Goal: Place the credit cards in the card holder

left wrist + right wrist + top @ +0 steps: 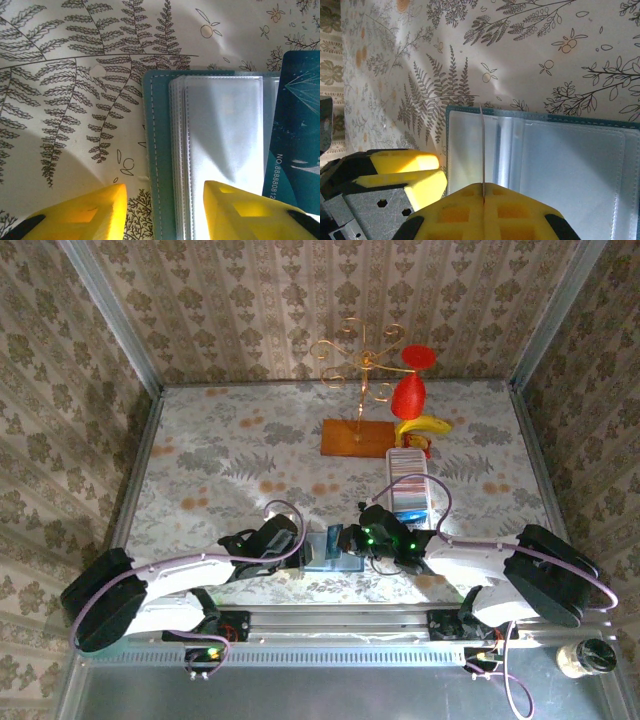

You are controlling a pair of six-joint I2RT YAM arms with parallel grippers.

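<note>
Two grippers meet at the holder (pixel 322 552) in the top view, left gripper (pixel 302 545) at its left edge, right gripper (pixel 350 540) over its middle. Left wrist: yellow fingers (pixel 240 215) spread, straddling the holder's stitched teal cover; glossy clear sleeves (pixel 220 125), dark card (pixel 300 115) at its right. Right wrist: right gripper pinches that thin stiff card edge-on, length pointing into the sleeves.

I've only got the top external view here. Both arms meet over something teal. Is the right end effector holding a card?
Observer: Yes, the right end effector is shut on a dark teal card, held on edge.
Operator: Is the card holder open?
Observer: Yes, the card holder lies open, clear sleeves facing up.
Operator: And the left end effector?
Observer: Open, one finger over the tablecloth, the other over the sleeves.
</note>
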